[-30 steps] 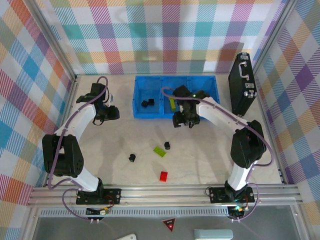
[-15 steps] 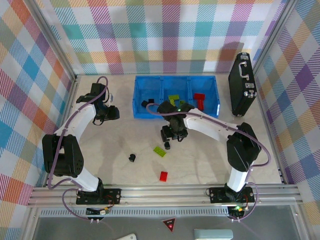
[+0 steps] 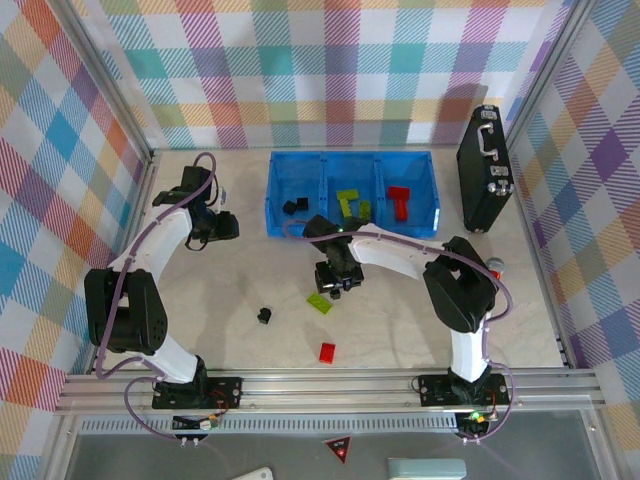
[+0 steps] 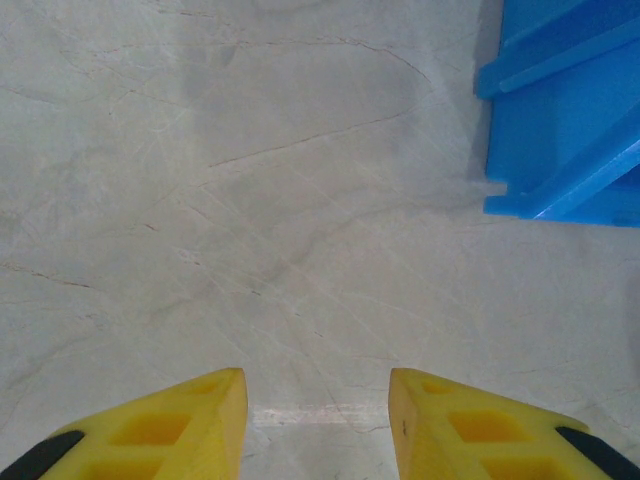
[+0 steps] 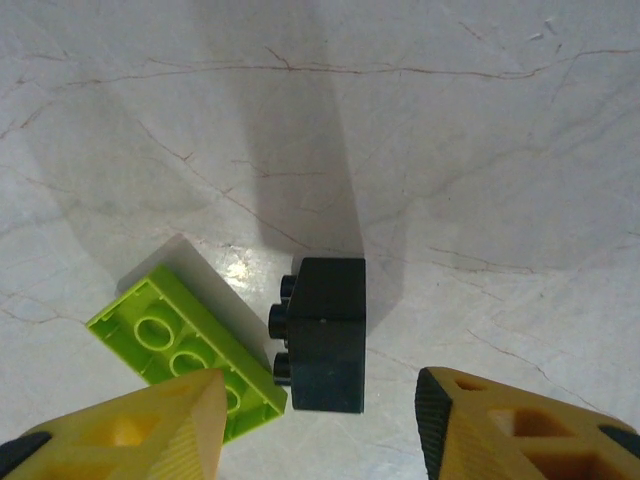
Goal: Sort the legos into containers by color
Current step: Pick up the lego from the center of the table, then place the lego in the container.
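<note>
- Hovering low over the middle of the desk [image 3: 400, 330] with the right hand [image 5: 318, 388]; yellow fingers [image 5: 150, 425] spread apart, gripping nothing
- Lying between those fingertips on the desk, black lego [image 5: 322, 335] on its side, studs turned toward lime lego [image 5: 185, 350] just beside it; cannot tell whether touching
- Seen from the top camera: right hand [image 3: 335, 280] just short of the blue tray [image 3: 352, 233]; lime lego [image 3: 319, 303] at its near side
- Resting loose toward the near edge: second black lego [image 3: 264, 315] left of middle; red lego [image 3: 327, 351] closer to the edge
- Sitting at the far edge, blue tray already holding black legos [image 3: 293, 207] in the left compartment; lime legos [image 3: 350, 203] in the middle one; a red one [image 3: 399, 200] in the right one
- Holding off near the left edge, beside the tray's left end: left hand [image 3: 228, 225]; fingers partly open [image 4: 315, 380], bare desk between them, tray corner [image 4: 560, 150] ahead
- Standing on edge by the far right corner: black case [image 3: 483, 165]
</note>
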